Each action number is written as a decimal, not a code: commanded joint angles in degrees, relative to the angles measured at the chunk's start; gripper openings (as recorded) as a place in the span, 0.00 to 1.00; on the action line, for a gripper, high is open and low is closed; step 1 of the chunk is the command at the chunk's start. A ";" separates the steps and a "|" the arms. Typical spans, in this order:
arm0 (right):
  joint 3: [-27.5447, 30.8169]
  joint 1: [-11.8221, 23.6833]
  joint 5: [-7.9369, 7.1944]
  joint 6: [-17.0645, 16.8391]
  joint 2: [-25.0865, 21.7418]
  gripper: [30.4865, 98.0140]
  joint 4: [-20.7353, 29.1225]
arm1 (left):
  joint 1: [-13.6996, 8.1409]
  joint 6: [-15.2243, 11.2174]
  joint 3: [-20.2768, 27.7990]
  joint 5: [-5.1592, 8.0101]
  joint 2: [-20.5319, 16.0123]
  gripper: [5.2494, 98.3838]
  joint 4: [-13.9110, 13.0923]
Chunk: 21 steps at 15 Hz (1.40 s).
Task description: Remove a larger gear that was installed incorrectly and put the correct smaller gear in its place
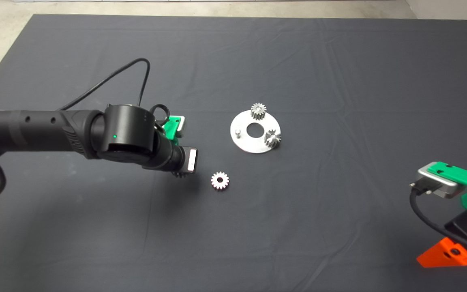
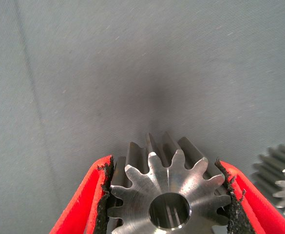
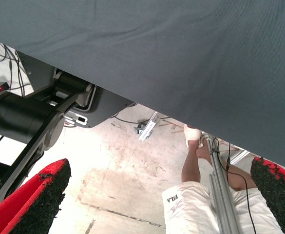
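Setting: a robotics lab or test workshop. Evidence: a dark mat [image 1: 339,61] covers a table standing on bare, stained concrete floor [image 3: 118,180]. Under the table edge, beyond the right gripper [image 3: 157,200], the robot's black base [image 3: 30,122] shows, with loose cables [image 3: 1,58] and aluminium framing [image 3: 220,195]; a person's legs [image 3: 200,170] stand beside that framing. On the mat lie only machined steel parts: a round plate [image 1: 255,132] carrying 2 gears, and a separate loose gear.
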 commanded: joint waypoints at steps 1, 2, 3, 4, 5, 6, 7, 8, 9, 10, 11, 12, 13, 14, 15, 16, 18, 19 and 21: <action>0.28 0.70 -5.49 0.39 -0.06 1.00 1.42 | -0.30 -0.15 0.13 0.21 -0.31 0.44 1.64; 0.28 0.70 -5.49 0.39 -0.06 1.00 1.48 | 0.29 -0.18 0.13 0.21 -0.40 0.44 1.73; 0.28 0.70 -5.49 0.39 -0.06 1.00 1.43 | 0.76 -0.33 0.19 0.21 -0.34 0.44 2.23; 0.28 0.70 -5.49 0.39 -0.06 1.00 1.40 | 1.17 -0.33 0.31 0.21 -0.22 0.44 3.20; 0.28 0.70 -5.49 0.39 -0.06 1.00 1.49 | 1.55 -0.41 0.31 0.21 -0.22 0.44 3.49; 0.28 0.70 -5.49 0.39 -0.07 1.00 1.49 | 1.64 -0.41 0.32 0.21 -0.22 0.44 3.50; 0.28 0.70 -5.49 0.39 -0.15 1.00 1.49 | 1.64 -0.41 0.40 0.21 -0.31 0.44 3.58; 0.28 0.70 -5.49 0.39 -0.15 1.00 1.49 | 1.64 -0.41 0.40 0.50 -0.31 0.44 3.58; 0.28 0.70 -5.49 0.39 -0.15 1.00 1.40 | 1.64 -0.41 0.40 0.84 -0.31 0.44 3.58; 0.28 0.70 -5.49 0.39 -0.15 1.00 1.40 | 1.64 -0.41 0.40 1.00 -0.37 0.44 3.58; 0.28 0.70 -5.45 0.39 -0.15 1.00 1.40 | 1.64 -0.37 0.40 1.00 -0.40 0.44 3.58; 0.28 0.70 -5.49 0.39 -0.15 1.00 1.40 | 1.64 -0.33 0.49 1.00 -0.31 0.44 3.58; 0.28 0.70 -5.40 0.39 -0.15 1.00 1.40 | 1.64 -0.33 0.66 1.00 -0.40 0.44 3.58; 0.28 0.70 -5.49 0.39 -0.15 1.00 1.40 | 1.64 -0.33 0.75 1.00 -0.57 0.45 3.58; 0.28 0.70 -5.49 0.39 -0.15 1.00 1.40 | 1.64 -0.33 0.75 1.00 -0.49 0.45 3.58; 0.28 0.70 -5.49 0.39 -0.15 1.00 1.40 | 1.64 -0.33 0.75 1.00 -0.57 0.46 3.58; 0.28 0.70 -5.49 0.39 -0.15 1.00 1.37 | 1.64 -0.33 0.84 1.00 -0.66 0.47 3.58; 0.28 0.70 -5.49 0.39 -0.15 1.00 1.31 | 1.64 -0.33 0.93 1.00 -0.75 0.47 3.58; 0.28 0.70 -5.49 0.39 -0.15 1.00 1.31 | 1.38 -0.33 1.67 1.61 -1.01 0.52 3.49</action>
